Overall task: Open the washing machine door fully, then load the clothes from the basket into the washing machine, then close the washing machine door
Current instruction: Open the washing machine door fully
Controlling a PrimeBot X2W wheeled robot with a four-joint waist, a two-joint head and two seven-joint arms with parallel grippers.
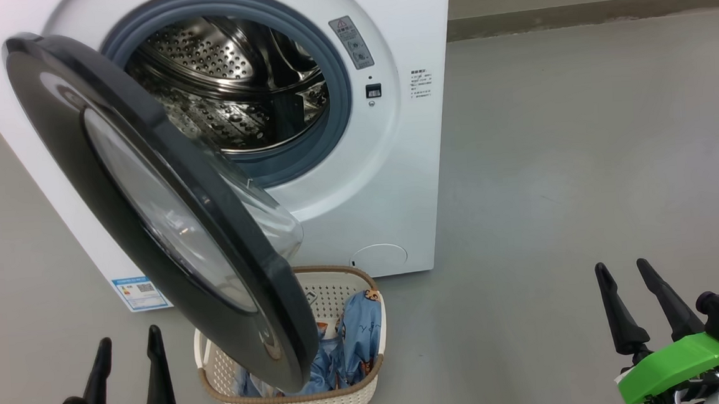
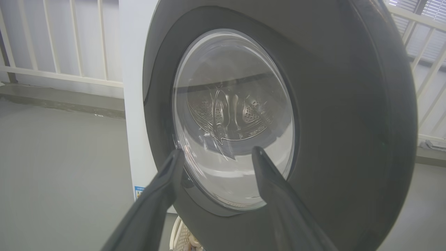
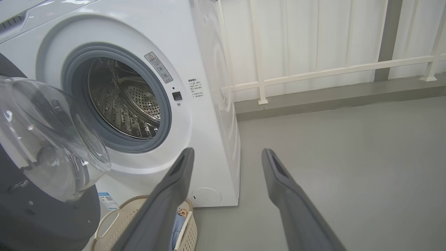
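The white washing machine [image 1: 407, 161] stands ahead, its steel drum [image 1: 234, 85] exposed. Its black-rimmed door [image 1: 116, 198] hangs partly swung out on the left hinge, over the cream basket [image 1: 353, 402] on the floor. Light-blue bear-print clothes [image 1: 356, 346] lie in the basket. My left gripper [image 1: 128, 347] is open at the lower left, close to the door's outer face [image 2: 348, 139], holding nothing. My right gripper [image 1: 626, 273] is open at the lower right, well off to the right of the basket. The right wrist view shows the door's clear glass bowl [image 3: 52, 146] and the basket [image 3: 188, 230].
Grey floor [image 1: 552, 184] spreads to the right of the machine. A white railing [image 3: 331, 69] and a raised kerb run behind the machine. A blue label sticker [image 1: 140, 293] sits low on the washer's front.
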